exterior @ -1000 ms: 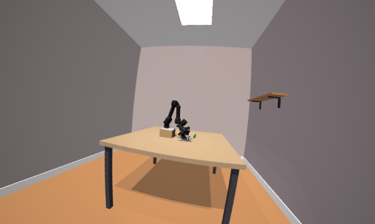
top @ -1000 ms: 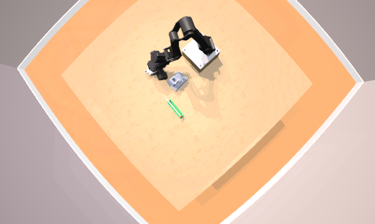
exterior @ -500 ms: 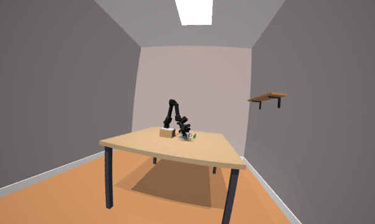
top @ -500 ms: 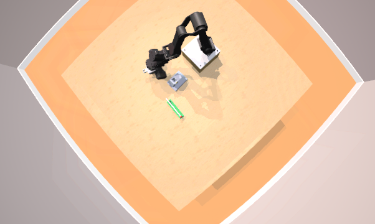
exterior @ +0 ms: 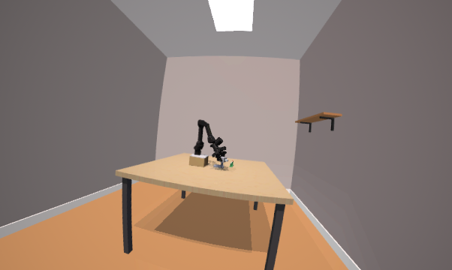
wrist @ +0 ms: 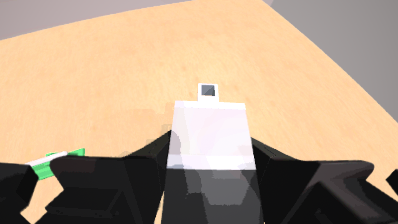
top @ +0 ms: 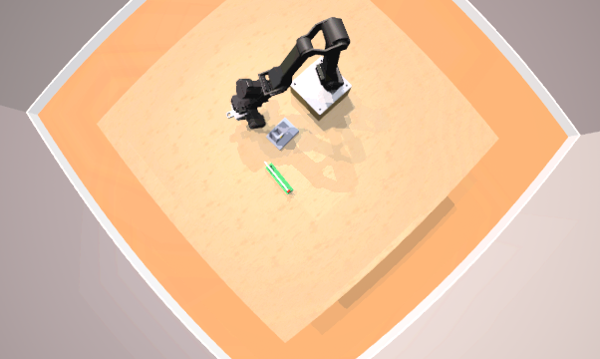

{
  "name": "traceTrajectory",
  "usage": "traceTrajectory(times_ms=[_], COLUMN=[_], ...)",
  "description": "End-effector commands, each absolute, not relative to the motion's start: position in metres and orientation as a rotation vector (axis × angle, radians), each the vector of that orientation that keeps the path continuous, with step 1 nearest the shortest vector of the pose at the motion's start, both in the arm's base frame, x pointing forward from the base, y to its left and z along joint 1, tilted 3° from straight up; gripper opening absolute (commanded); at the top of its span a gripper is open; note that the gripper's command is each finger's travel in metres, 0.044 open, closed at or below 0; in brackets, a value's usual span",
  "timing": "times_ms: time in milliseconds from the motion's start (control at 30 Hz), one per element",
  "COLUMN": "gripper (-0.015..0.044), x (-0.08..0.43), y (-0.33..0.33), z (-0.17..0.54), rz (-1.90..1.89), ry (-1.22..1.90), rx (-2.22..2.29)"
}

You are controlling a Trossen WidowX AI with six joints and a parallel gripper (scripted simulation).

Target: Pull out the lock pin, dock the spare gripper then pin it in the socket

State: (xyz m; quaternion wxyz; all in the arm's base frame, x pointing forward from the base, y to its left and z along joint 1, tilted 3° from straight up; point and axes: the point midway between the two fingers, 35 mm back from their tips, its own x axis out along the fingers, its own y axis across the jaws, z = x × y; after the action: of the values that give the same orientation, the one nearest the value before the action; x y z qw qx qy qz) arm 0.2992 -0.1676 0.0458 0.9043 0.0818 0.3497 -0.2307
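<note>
My gripper (top: 245, 112) (wrist: 205, 131) is shut on the spare gripper (top: 236, 115) (wrist: 210, 127), a white and dark block whose small spigot with a square hole points away from the fingers. It is held above the table, left of the blue-grey mount (top: 290, 132) in the top view. The mount's raised socket shows no pin through it in that view. The lock pin (top: 278, 177) (wrist: 50, 158), white with a red end, lies along a green holder (top: 283, 178) (wrist: 46, 173) (exterior: 231, 164), apart from the mount. Black fingers hide the holder's near part in the wrist view.
The arm's base stands on a white-topped block (top: 307, 90) (exterior: 198, 161) behind and right of the mount in the top view. The wooden table (top: 230, 209) (exterior: 211, 184) carries everything. A wall shelf (exterior: 317, 117) is far off to the right in the exterior view.
</note>
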Motion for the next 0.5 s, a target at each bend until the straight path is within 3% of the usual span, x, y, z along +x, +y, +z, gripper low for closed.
traceTrajectory(times_ms=[0, 467], gripper=[0.0, 0.0], x=[0.3009, 0.2954], y=[-0.1689, -0.1652], z=[0.0629, 0.063], rz=[-0.482, -0.477], ry=[0.695, 0.717], rx=[0.161, 0.167])
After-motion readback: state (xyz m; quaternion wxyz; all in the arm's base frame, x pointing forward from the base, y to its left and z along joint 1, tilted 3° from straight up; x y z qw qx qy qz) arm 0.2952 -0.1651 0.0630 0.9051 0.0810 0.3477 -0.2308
